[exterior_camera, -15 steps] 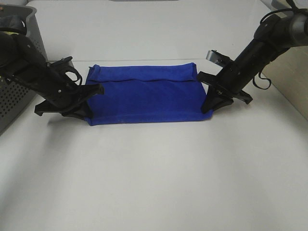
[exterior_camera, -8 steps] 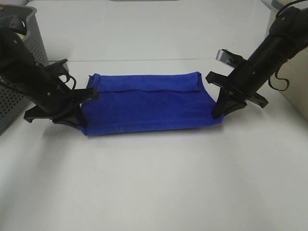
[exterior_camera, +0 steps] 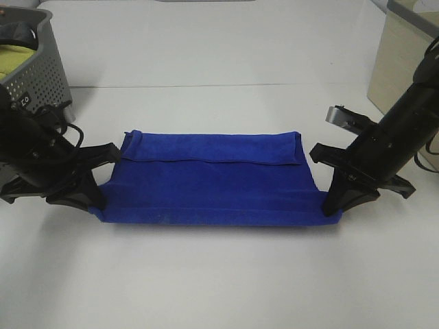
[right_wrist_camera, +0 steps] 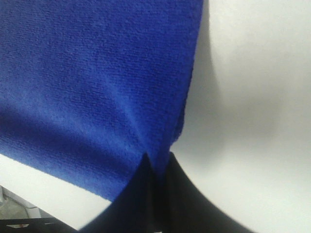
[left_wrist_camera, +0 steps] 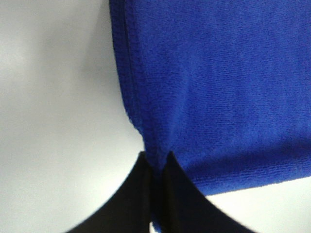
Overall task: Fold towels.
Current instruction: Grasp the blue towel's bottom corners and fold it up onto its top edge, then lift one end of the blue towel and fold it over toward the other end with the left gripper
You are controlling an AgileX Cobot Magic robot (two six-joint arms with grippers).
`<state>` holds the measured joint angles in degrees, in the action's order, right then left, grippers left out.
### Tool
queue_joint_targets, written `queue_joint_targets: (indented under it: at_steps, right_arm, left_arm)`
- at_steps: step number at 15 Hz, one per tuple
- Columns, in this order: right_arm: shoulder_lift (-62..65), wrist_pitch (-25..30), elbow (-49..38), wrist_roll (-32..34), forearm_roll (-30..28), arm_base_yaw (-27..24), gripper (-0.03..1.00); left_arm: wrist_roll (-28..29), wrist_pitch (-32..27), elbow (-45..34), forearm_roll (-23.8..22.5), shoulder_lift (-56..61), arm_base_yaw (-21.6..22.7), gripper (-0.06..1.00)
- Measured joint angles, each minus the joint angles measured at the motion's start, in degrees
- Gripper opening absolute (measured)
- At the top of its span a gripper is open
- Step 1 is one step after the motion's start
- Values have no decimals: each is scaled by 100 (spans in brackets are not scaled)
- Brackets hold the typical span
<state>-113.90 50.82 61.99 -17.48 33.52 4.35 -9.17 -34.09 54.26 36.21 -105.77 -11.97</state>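
The royal-blue towel (exterior_camera: 212, 178) lies folded into a wide band on the white table, stretched between my two grippers. My left gripper (exterior_camera: 96, 205) is shut on its near left corner; the left wrist view shows the jaws (left_wrist_camera: 156, 167) pinching the hemmed edge of the towel (left_wrist_camera: 218, 87). My right gripper (exterior_camera: 331, 209) is shut on the near right corner; the right wrist view shows the jaws (right_wrist_camera: 155, 165) pinching the towel (right_wrist_camera: 87, 73). A folded flap edge runs along the towel's far side. No white tag shows.
A grey perforated basket (exterior_camera: 38, 65) with a yellow-green cloth (exterior_camera: 17, 55) in it stands at the back left. A beige box (exterior_camera: 398, 55) stands at the back right. The white table (exterior_camera: 219, 274) extends toward the front.
Both grippers have pulled the towel toward the table's front and spread apart, stretching it wider. The towel's near edge has come forward with them.
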Motion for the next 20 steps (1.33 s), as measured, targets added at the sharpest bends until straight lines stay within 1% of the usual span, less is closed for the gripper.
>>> queue_joint_targets:
  at_steps: [3,6,10,11,13,16,17,18,19,20]
  right_arm:
    - [6,-34,567,0,-6,0,1]
    - [-178,0,1599,-6,-11,0,1]
    - [-1438,367,3295,57,-17,0,1]
    - [-1667,372,3529,92,-23,0,1]
    - [-1948,372,3718,172,-74,-11,1]
    - [-2011,378,3736,246,-309,-11,1]
    - [-2011,390,3747,304,-327,-11,2]
    - [-2011,430,3747,332,-332,-11,5]
    - [-2011,487,3753,338,-327,-11,15]
    - [-2011,567,3753,338,-321,-11,32]
  left_arm:
    - [126,-23,470,-17,0,0,2]
    - [516,-29,1381,-378,-355,0,2]
    - [728,-34,2630,-607,-1209,0,2]
    - [733,-23,3025,-642,-1501,0,2]
    - [751,11,3306,-670,-1793,0,2]
    - [751,57,3329,-710,-1988,0,2]
    - [751,57,3329,-722,-2028,0,4]
    - [751,57,3329,-722,-2068,0,12]
    - [751,40,3329,-728,-2080,0,27]
    - [751,29,3329,-733,-2080,0,45]
